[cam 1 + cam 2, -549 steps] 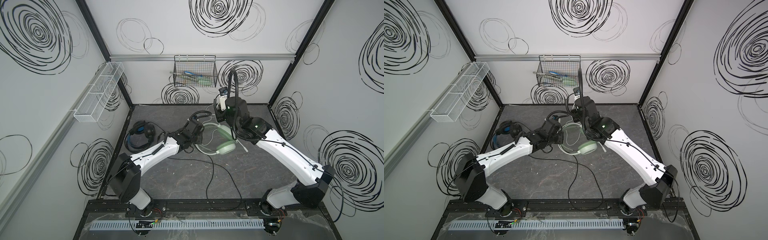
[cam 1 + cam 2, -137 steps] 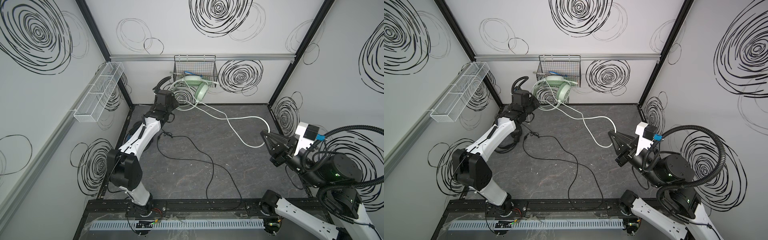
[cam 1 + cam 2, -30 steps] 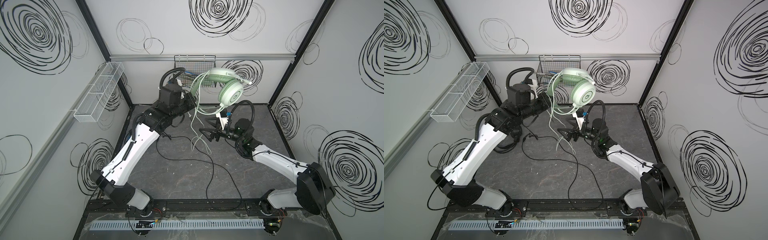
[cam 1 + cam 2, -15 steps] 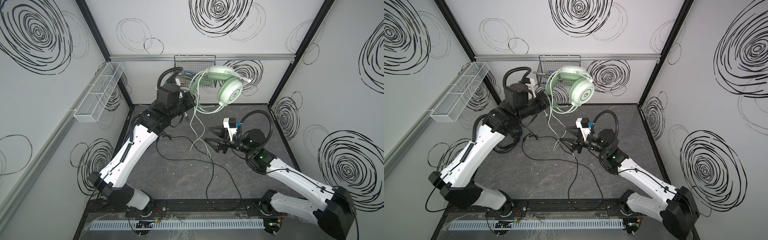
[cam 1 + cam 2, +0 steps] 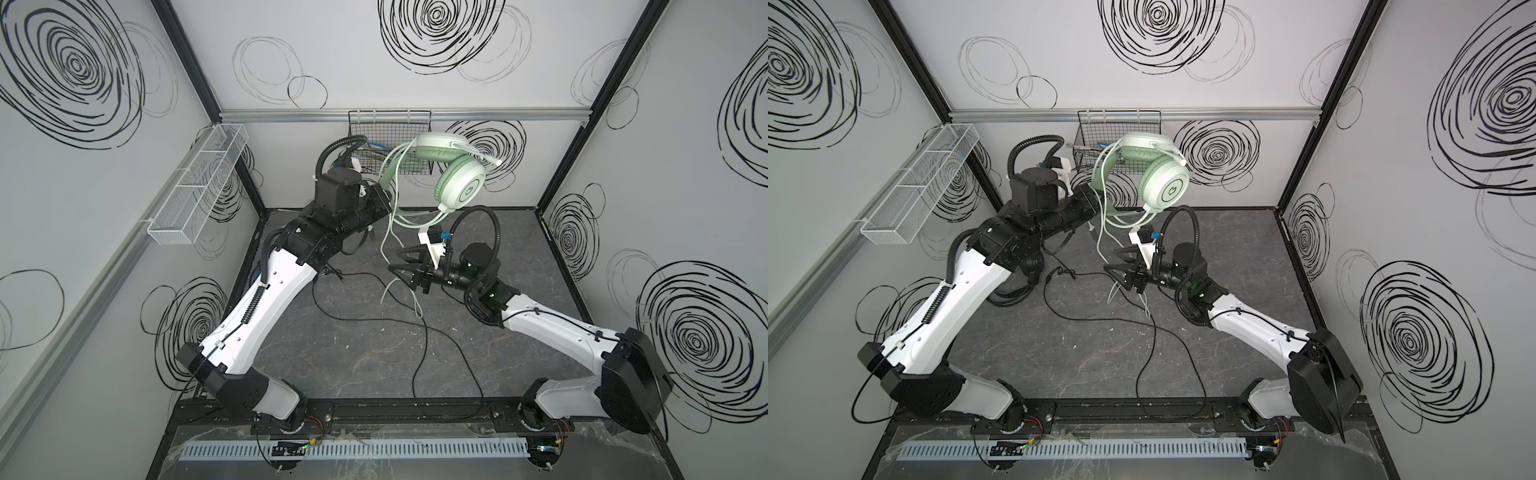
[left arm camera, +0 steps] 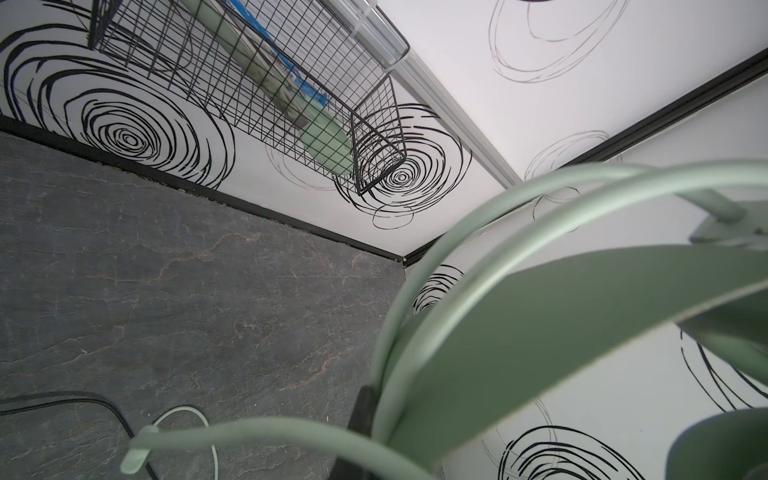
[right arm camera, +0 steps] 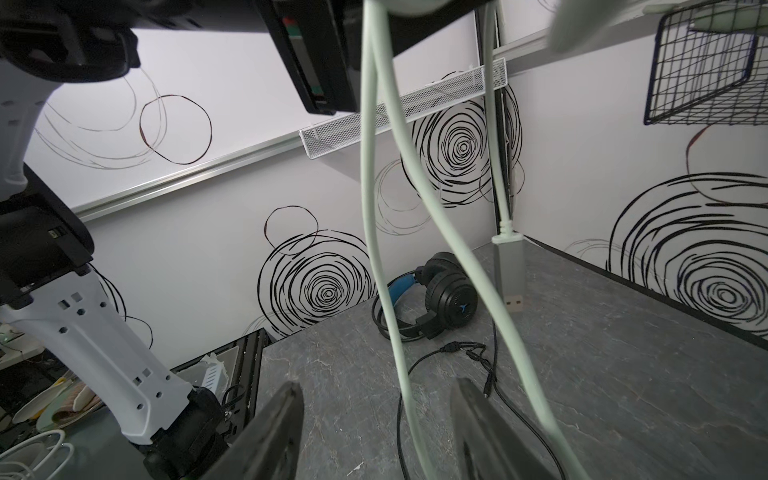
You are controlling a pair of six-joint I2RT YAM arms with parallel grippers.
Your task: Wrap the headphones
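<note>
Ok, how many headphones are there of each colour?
Mint-green headphones: 1
Black headphones with blue band: 1
Total: 2

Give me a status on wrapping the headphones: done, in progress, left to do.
Done: only a turn or two of white cord over the headband of the mint headset. In hand: left gripper holds that headset aloft by the headband; right gripper, jaws open, straddles the hanging strands. Left: the rest of that cord, then the black headset, lying on the table with its black cord sprawled loose.
</note>
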